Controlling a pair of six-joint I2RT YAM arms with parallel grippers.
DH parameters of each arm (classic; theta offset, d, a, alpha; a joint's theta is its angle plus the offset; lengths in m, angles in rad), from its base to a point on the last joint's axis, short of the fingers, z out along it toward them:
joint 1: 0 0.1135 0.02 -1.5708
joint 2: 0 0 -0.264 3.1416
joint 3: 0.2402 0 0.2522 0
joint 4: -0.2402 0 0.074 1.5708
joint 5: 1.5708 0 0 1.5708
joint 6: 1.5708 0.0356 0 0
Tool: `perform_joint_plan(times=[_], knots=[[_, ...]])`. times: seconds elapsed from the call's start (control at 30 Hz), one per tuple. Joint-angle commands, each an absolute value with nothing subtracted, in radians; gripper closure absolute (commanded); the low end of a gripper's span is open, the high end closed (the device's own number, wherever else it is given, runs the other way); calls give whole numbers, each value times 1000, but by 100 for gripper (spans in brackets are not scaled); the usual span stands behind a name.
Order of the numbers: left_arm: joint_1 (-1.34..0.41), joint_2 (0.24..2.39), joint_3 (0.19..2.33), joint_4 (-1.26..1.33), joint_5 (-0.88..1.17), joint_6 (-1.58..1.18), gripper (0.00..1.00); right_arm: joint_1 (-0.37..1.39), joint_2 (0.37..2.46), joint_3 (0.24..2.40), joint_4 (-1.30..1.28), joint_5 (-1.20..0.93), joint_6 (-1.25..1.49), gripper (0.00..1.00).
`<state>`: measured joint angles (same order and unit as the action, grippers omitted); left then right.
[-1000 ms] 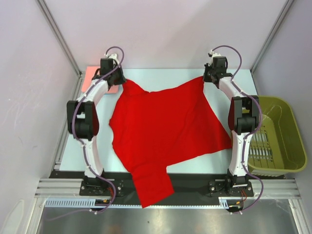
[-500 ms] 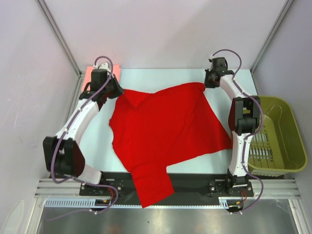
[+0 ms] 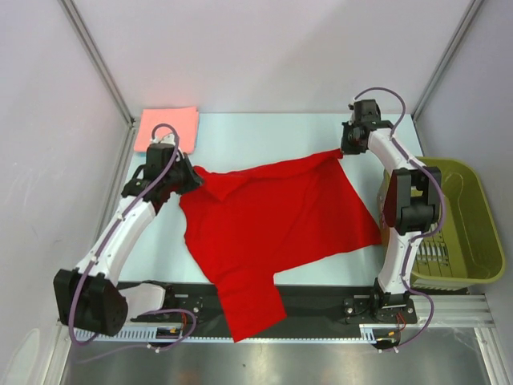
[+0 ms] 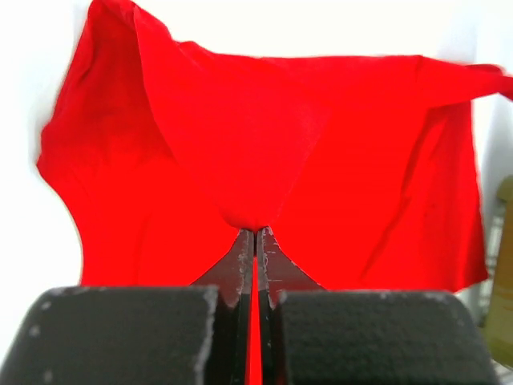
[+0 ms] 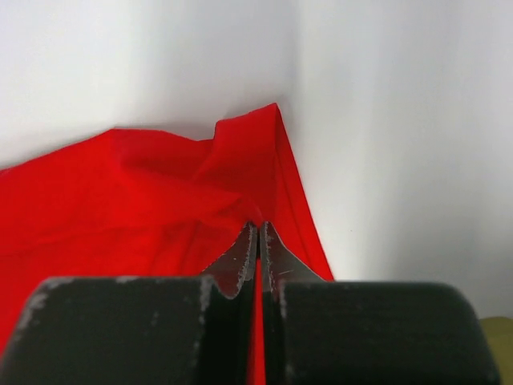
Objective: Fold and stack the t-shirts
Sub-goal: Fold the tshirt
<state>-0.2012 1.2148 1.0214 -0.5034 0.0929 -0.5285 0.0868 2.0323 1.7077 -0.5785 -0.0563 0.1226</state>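
Red t-shirt's far edge being folded nearer — left claw (image 3: 195, 178), right claw (image 3: 345, 151) pinching it — near the olive basket (image 3: 474, 210)

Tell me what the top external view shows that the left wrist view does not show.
Only the top external view shows the salmon-pink shirt at the table's far left corner, and the right gripper holding the far right corner of the red shirt. Only the left wrist view shows, close up, the left gripper shut on red cloth. Both show the red shirt.
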Motion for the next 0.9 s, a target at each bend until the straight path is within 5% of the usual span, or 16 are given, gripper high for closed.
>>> perform_joint_plan(times=[0.0,0.87], knots=[[-207,1122,985,-532,124,-583,100,77,1967,1697,-600,-37,109,100],[-311,926,816,-661,123,-678,100,52,1933,1623,-615,-18,98,98]])
